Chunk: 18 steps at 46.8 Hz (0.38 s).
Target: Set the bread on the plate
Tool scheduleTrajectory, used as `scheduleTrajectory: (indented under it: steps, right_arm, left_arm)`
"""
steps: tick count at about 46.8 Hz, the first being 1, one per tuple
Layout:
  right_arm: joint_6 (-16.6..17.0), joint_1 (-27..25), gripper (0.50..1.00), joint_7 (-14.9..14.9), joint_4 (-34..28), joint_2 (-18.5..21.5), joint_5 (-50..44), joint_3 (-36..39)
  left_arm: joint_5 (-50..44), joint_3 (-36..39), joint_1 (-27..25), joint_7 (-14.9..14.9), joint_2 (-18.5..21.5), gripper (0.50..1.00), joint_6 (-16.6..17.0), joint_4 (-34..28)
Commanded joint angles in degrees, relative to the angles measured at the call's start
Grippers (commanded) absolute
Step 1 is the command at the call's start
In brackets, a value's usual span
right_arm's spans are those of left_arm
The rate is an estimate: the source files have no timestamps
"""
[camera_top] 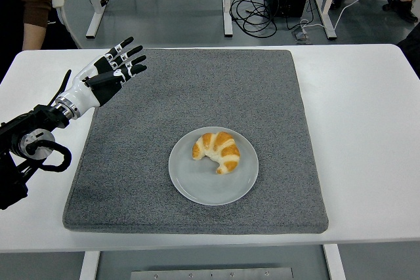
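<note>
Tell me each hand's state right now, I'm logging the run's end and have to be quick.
Left hand: open, fingers spread, holding nothing, over the mat's far-left corner.
Right hand: not in view.

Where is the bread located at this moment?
In the head view, the bread lies on the grey plate near the mat's centre, right of the open left hand.

white table point(367, 129) | grey mat point(197, 90) lies on it | plate point(197, 185) on mat
</note>
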Motion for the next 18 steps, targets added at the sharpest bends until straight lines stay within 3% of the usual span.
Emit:
scheduleTrajectory:
  steps: [1,18]
  right_arm:
    - [0.0,0.0,1.000,0.1,0.0,0.0,0.0,0.0]
    - [0.0,0.0,1.000,0.0,0.0,0.0,0.0,0.0]
  left_arm:
    - [0.0,0.0,0.0,-0.2,0.0,0.964,0.0,0.0]
    - [0.0,-0.2,-0.1,-0.3,-0.1,0.968,0.1,0.0]
